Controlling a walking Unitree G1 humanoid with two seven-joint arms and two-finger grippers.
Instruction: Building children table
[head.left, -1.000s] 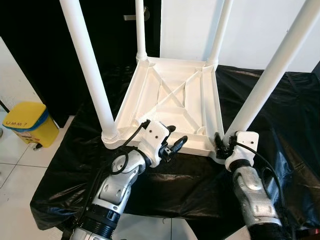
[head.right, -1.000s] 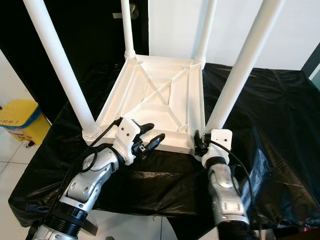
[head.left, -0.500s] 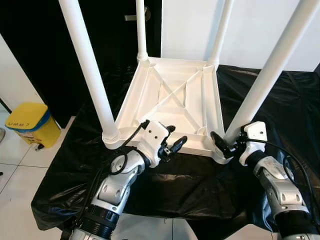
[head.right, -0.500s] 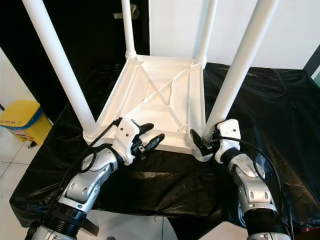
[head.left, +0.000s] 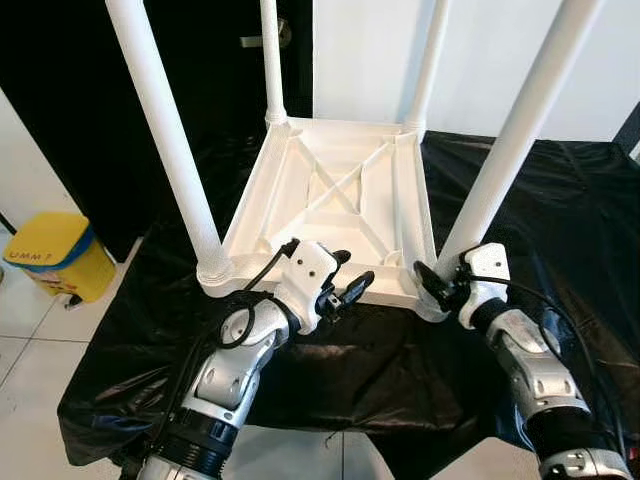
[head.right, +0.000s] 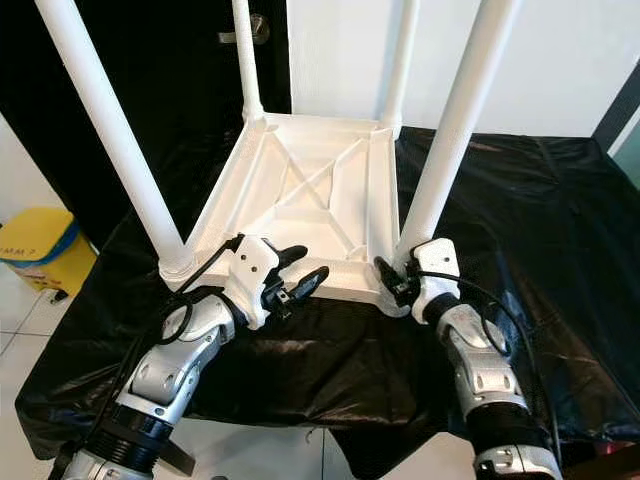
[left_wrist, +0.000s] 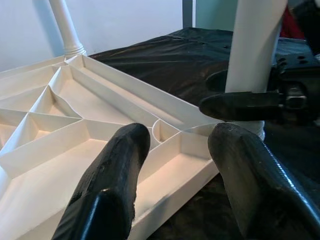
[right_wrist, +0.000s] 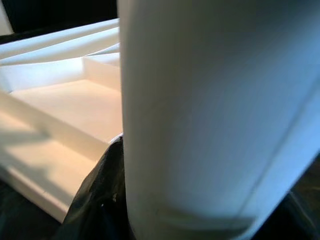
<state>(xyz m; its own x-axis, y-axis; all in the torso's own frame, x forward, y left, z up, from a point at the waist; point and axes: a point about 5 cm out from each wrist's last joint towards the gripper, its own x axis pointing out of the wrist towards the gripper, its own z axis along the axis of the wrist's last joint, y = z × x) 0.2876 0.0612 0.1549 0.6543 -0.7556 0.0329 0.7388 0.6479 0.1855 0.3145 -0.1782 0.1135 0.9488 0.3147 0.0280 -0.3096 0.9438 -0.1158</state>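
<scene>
A white children's table (head.left: 340, 200) lies upside down on a black sheet, its four legs pointing up. My left gripper (head.left: 352, 272) is open at the table's near edge, its fingers (left_wrist: 110, 180) spread just over the rim and holding nothing. My right gripper (head.left: 440, 285) is at the foot of the near right leg (head.left: 510, 140), shut around it just above the socket. In the right wrist view that leg (right_wrist: 210, 115) stands close up with one black finger (right_wrist: 100, 200) pressed against it. The left wrist view shows a right finger (left_wrist: 245, 105) lying across the same leg.
The black sheet (head.left: 560, 200) covers the whole work surface and drapes over its front edge. A yellow bin (head.left: 50, 255) stands on the tiled floor at the left. A dark door with a handle (head.left: 262, 38) and a white wall are behind the table.
My right forearm has swung out to the right and the gripper has turned around the near right leg's foot. The left arm has stayed put; the camera has shifted slightly.
</scene>
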